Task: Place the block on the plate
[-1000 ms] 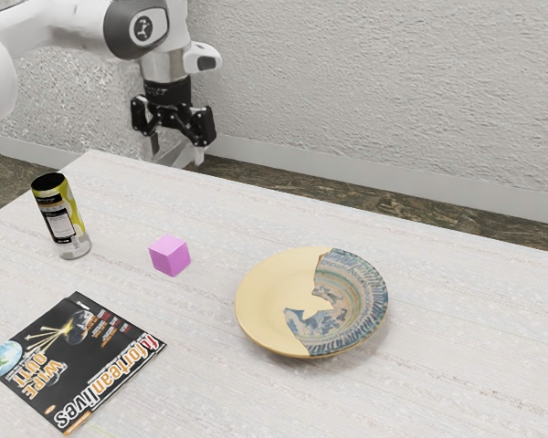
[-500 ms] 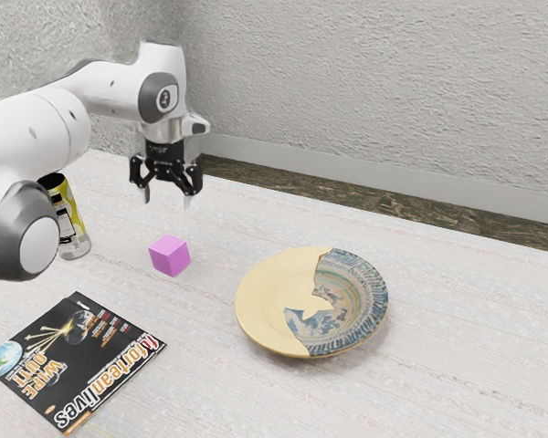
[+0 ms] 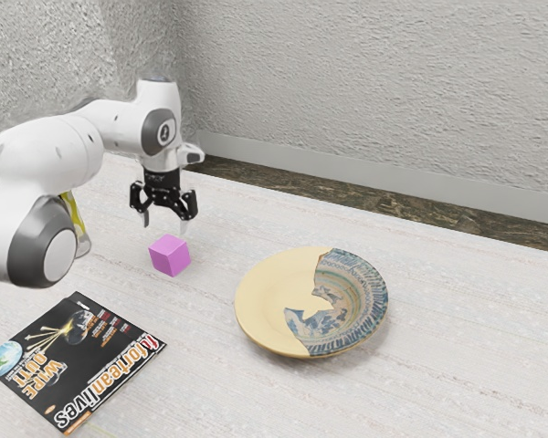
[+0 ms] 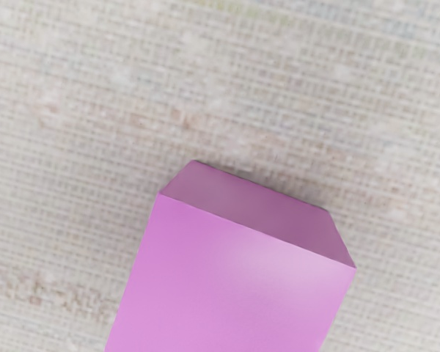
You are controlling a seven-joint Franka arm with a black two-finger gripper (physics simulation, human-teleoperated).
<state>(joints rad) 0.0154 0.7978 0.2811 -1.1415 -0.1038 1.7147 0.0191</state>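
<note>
Block (image 3: pixel 170 257) on the table (image 3: pixel 438 365), between the magazine (image 3: pixel 73 360) and the plate (image 3: pixel 279 310) but touching neither: that is where our work lies. We have our gripper (image 3: pixel 165 223) just above it and spread wide, the two fingers well apart with nothing held between them. In the wrist view the block looms large, right under our hand, its edges set at a slant to the picture.

We judge that we are at the approach, lining up for the grasp, with the carry and the release ahead of us. The next move calls for us to centre over the block, turn the wrist if needed so that the fingers meet two opposite faces, then lower around it and close. If we come down off-centre or askew, a fingertip could land on the top or nudge the block aside. After that we want a clean lift, high enough to clear the plate's raised rim.
</note>
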